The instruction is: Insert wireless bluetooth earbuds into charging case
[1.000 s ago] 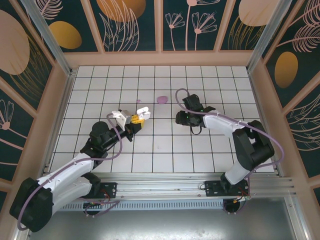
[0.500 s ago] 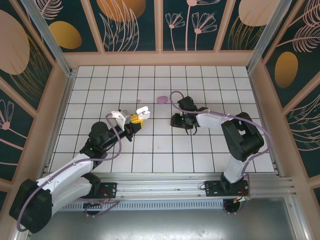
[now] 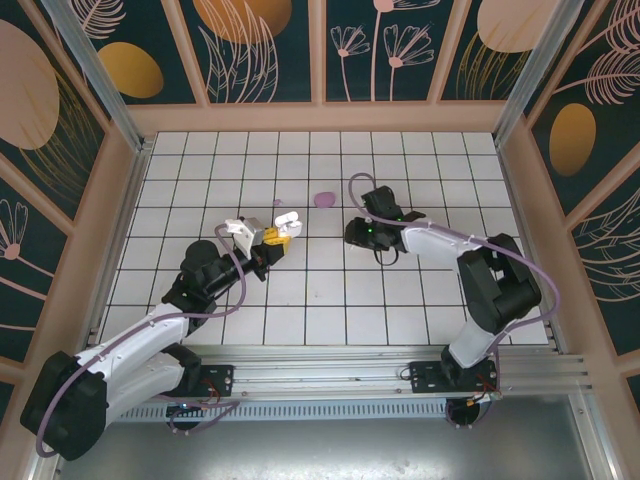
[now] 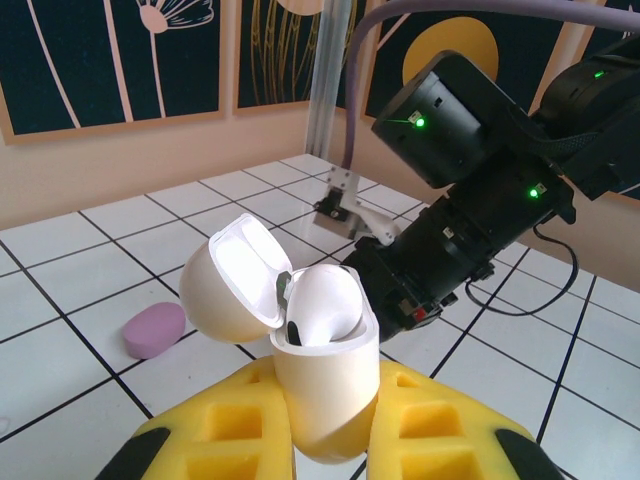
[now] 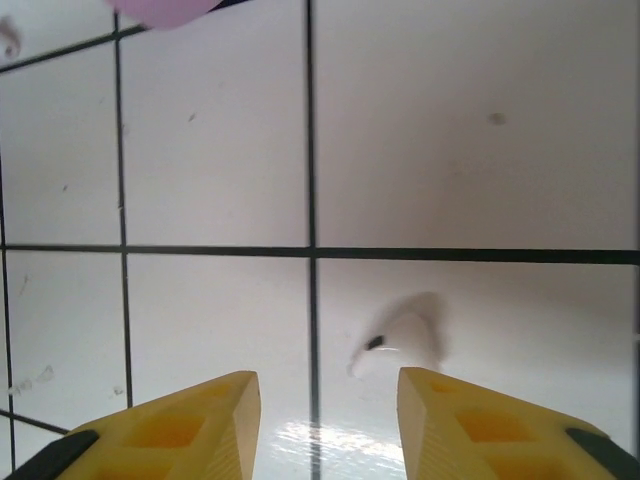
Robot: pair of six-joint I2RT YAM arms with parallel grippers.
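My left gripper (image 4: 325,378) is shut on a white charging case (image 4: 322,352), held upright with its lid (image 4: 232,275) tipped open to the left. One white earbud (image 4: 328,298) sits in the case. In the top view the case (image 3: 286,222) is at the tip of the left gripper (image 3: 275,236), left of centre. My right gripper (image 5: 325,388) hangs low over the tiles, its jaws apart. A small white earbud (image 5: 402,335) lies on the tile just ahead of its right finger (image 5: 470,425), not between the fingers. The right gripper (image 3: 358,236) is at mid-table.
A pink-purple pebble-shaped object (image 3: 323,199) lies on the tiles behind and between the two grippers, also at the top edge (image 5: 160,8) of the right wrist view. A tiny pale speck (image 3: 278,202) lies behind the case. Wooden walls (image 3: 320,117) ring the tiled floor.
The right gripper swung left and then a little back right over the tiles, and its jaws narrowed slightly. The left arm kept the case almost still.
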